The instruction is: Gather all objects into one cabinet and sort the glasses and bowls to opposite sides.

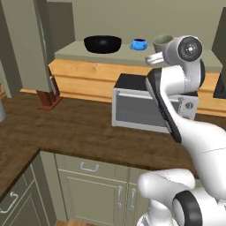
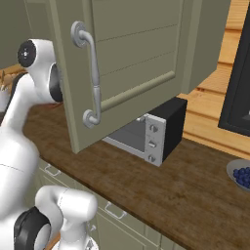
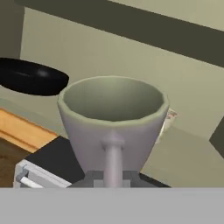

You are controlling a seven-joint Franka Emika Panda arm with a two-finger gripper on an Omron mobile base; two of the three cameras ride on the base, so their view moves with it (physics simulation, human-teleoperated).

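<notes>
At the hand view's centre the claw [image 3: 113, 177] is clamped on a plain grey tapered mug [image 3: 113, 120], no writing readable.

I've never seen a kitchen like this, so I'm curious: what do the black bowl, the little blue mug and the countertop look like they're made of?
Black bowl: probably glazed ceramic or glass; glossy, with a bright highlight inside.
Blue mug: likely glazed ceramic or plastic; smooth, even bright colour.
Countertop: dark wood, with visible grain streaks and a dull sheen.
</notes>
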